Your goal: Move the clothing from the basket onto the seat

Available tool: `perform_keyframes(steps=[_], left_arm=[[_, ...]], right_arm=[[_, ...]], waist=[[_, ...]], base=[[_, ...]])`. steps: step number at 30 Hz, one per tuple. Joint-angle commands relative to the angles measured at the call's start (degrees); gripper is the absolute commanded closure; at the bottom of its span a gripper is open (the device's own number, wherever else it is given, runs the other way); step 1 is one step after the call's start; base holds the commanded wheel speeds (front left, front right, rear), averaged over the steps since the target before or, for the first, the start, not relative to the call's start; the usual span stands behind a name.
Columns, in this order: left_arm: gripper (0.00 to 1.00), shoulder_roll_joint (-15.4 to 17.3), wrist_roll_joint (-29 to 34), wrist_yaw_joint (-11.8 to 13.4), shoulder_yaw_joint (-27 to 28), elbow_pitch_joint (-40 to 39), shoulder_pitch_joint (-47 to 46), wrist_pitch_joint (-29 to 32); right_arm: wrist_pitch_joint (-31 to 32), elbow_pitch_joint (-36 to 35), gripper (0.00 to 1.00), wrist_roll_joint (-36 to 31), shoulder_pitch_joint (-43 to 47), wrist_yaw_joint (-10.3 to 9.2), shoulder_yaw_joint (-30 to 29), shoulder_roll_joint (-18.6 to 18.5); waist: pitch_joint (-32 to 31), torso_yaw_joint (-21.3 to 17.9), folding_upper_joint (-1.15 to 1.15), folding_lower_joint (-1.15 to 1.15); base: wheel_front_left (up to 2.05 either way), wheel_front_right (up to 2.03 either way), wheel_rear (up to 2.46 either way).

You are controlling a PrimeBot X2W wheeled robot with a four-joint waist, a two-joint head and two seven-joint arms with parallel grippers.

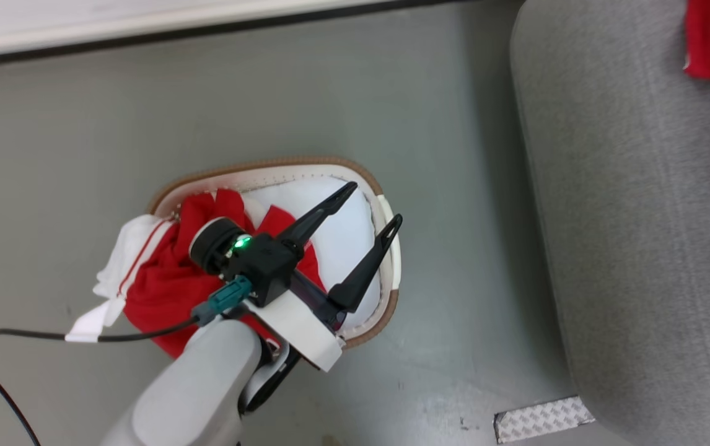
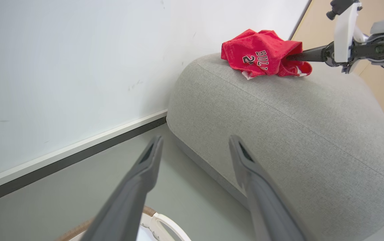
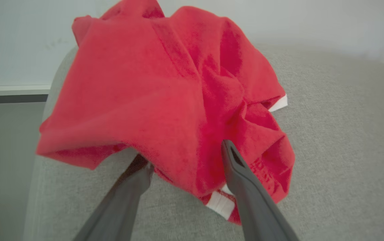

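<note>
The basket (image 1: 268, 165), white with a brown rim, stands on the floor left of the seat (image 1: 640, 217). Red clothing (image 1: 163, 279) with white trim fills its left side and spills over the rim; the pale lining (image 1: 349, 248) shows on the right. My left gripper (image 1: 375, 202) hovers open over the basket, nothing between its fingers (image 2: 145, 174). A second red garment (image 2: 262, 53) with lettering lies crumpled on top of the seat (image 2: 296, 134). My right gripper (image 3: 183, 152) is at that garment (image 3: 162, 100), jaws spread apart, fabric lying between them and covering the left fingertip.
A white wall with a dark skirting strip (image 1: 144, 46) runs behind the basket. A patterned metal strip (image 1: 541, 418) lies on the grey floor by the seat's near corner. A black cable (image 1: 51, 336) trails left from my left wrist.
</note>
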Motion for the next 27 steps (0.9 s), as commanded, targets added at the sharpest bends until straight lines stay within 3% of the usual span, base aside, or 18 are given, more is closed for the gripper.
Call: perform_keyframes(steps=[1, 5, 10, 17, 21, 27], left_arm=[[0.0, -0.11, -0.53, -0.1, 0.47, 0.3, 1.29, -0.06], [0.0, -0.75, -1.01, 0.13, 2.3, 0.73, 4.09, -0.06], [0.0, -1.23, -1.49, 0.71, 5.69, 0.82, 8.08, -0.07], [0.0, -1.67, -1.78, 2.26, 12.59, -0.05, 12.96, -0.06], [0.0, -1.44, -1.72, 3.37, 17.07, -0.21, 15.76, -0.06], [0.0, -2.83, -2.03, 5.45, 25.03, -0.69, 21.38, -0.07]], right_arm=[[0.95, -0.5, 0.0, 0.98, 1.62, -0.12, 1.75, -0.99], [3.73, -3.16, 0.0, 3.21, 4.31, -0.12, 7.34, -2.95], [2.83, -11.03, 0.0, 7.25, 8.24, -0.12, 12.37, -6.07], [-3.52, -23.22, 0.0, 11.75, 12.77, -0.12, 13.1, -8.89], [-8.6, -28.22, 0.0, 9.88, 15.52, -0.12, 10.9, -8.27], [-15.73, -30.41, 0.0, 6.13, 23.71, -0.12, 4.5, -2.49]], waist=[[-3.14, -1.13, 0.0, -0.01], [-8.31, -2.1, 0.0, -0.01], [-14.86, -2.39, 0.0, -0.01], [-21.78, -0.87, 0.0, -0.01], [-24.55, 0.44, 0.0, -0.01], [-28.28, 2.52, 0.0, -0.01]], base=[[0.0, 0.0, 0.0], [0.0, 0.0, 0.0], [0.0, 0.0, 0.0], [0.0, 0.0, 0.0], [0.0, 0.0, 0.0], [0.0, 0.0, 0.0]])
